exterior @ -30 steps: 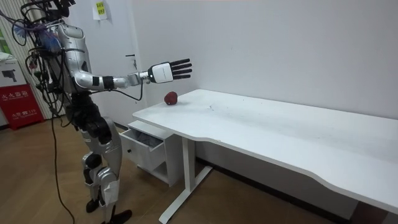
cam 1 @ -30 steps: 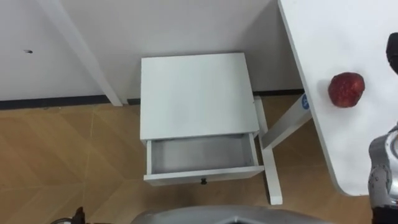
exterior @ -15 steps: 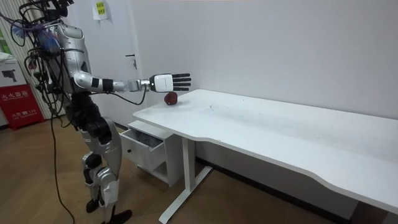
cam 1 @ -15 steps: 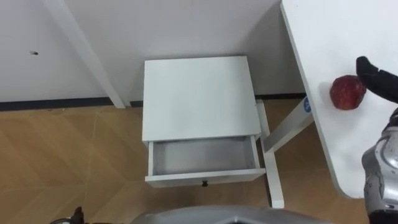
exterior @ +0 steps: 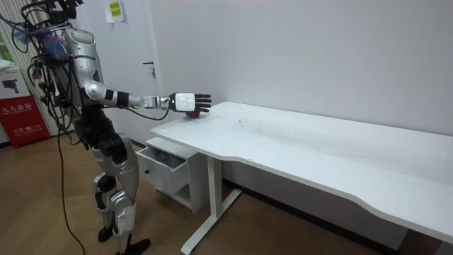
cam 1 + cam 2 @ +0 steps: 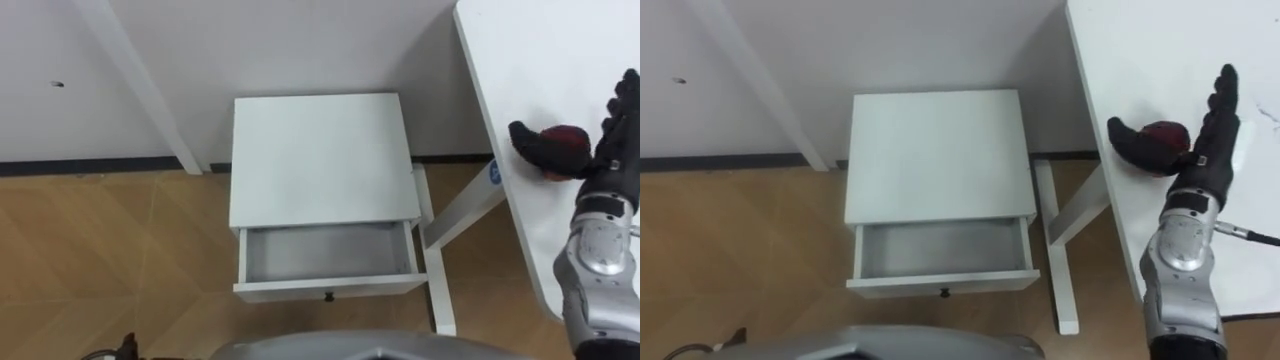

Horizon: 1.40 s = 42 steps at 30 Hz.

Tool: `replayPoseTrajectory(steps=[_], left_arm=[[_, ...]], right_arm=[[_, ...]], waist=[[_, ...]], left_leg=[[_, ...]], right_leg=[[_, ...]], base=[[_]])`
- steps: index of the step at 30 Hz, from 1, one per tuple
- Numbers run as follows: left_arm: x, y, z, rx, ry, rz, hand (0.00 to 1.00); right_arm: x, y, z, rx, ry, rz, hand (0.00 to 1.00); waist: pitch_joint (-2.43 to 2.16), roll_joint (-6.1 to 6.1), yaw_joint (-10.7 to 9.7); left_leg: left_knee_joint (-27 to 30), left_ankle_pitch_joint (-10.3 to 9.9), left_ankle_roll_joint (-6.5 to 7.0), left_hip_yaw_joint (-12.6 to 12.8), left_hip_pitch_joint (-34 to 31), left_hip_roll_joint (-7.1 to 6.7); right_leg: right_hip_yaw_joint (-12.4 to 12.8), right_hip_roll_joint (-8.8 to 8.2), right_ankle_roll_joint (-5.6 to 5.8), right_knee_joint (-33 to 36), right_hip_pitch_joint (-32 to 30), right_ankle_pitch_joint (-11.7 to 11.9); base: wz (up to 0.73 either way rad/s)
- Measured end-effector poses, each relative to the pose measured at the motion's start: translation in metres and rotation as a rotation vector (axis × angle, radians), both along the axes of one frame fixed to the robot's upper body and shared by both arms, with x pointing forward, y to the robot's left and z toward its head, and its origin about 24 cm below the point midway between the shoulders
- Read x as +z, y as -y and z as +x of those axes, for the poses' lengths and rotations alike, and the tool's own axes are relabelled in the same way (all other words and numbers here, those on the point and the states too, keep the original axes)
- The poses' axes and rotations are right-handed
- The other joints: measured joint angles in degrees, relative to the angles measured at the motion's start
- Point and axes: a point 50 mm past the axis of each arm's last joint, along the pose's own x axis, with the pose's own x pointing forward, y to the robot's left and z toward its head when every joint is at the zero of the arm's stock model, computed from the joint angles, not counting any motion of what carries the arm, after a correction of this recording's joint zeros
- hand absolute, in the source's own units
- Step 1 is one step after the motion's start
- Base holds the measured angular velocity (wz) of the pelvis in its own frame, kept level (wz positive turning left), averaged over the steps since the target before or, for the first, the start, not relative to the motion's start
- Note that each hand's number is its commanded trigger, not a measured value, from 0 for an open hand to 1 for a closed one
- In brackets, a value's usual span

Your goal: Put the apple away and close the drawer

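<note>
A red apple [image 6: 566, 134] lies near the left end of the white table [image 6: 530, 60]. My right hand [image 6: 596, 160] hovers right beside it, open, with straight fingers [image 6: 1218, 100] pointing forward on its right and the thumb reaching past its left side; the hand covers most of the apple [image 6: 1168, 130]. Down to the left stands a white nightstand [image 6: 320, 155] with its drawer [image 6: 325, 250] pulled out and nothing inside. In the room view I stand beside the nightstand [image 5: 166, 159], right arm stretched out to the table's end, right hand [image 5: 188, 102] at the apple.
The table's white leg and foot [image 6: 440, 270] stand right beside the drawer's right side. A slanted white post [image 6: 140, 90] leans along the wall to the left. Wooden floor [image 6: 100, 250] surrounds the nightstand. A red box [image 5: 21, 117] stands behind me.
My right hand has dropped from above the table and moved in beside the apple, now covering most of it. The drawer stays pulled out as before.
</note>
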Motion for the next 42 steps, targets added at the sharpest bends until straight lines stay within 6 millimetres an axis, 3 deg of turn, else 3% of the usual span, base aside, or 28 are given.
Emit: replayPoseTrajectory(steps=[16,17,42], left_arm=[[-0.001,0.005,0.002,0.002,0.005,-0.013,0.00],[-0.001,0.005,0.002,0.002,0.006,-0.013,0.00],[0.000,0.004,0.009,-0.021,0.030,-0.006,0.00]], right_arm=[[-0.011,-0.003,-0.003,0.044,-0.064,0.013,0.00],[-0.011,-0.003,-0.003,0.044,-0.064,0.013,1.00],[-0.014,-0.006,-0.010,0.095,-0.138,-0.202,1.00]], waist=[[-0.06,-0.54,0.1],[-0.08,-0.57,0.1],[-0.26,-0.04,0.0]], left_leg=[[0.0,0.0,0.00,-0.1,-0.4,-0.01],[0.0,0.0,0.00,-0.1,-0.4,-0.01],[0.9,0.0,-0.01,-0.3,-1.5,0.23]], right_leg=[[-0.1,-0.01,0.00,0.0,-0.5,0.0],[-0.1,-0.01,0.00,0.0,-0.5,0.0],[-0.1,0.16,-0.09,0.1,-0.7,0.2]], base=[[0.00],[0.00],[0.00]])
